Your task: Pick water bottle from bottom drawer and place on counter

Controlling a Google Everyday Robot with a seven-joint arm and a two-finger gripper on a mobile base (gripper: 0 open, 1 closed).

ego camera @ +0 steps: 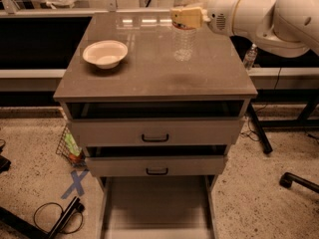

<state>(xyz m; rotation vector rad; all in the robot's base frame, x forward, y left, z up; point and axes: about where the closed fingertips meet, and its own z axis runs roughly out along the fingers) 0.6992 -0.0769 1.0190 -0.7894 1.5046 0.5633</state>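
Clamped round the water bottle: gripper, over the back of the counter, right of centre, reaching in from the right on a white arm. Tan fingers pressed to the bottle's upper body, just under the shoulder, spread only as wide as the bottle. Bottle upright, white cap at top edge of view, base seen against the counter; touching or above, cannot tell. White bowl on counter to the left, well apart from the bottle. Below, two shallow drawers with black handles, both slightly pulled out. Lowest, bottom drawer pulled far out, grey floor showing. Blue tape cross on floor left of cabinet.
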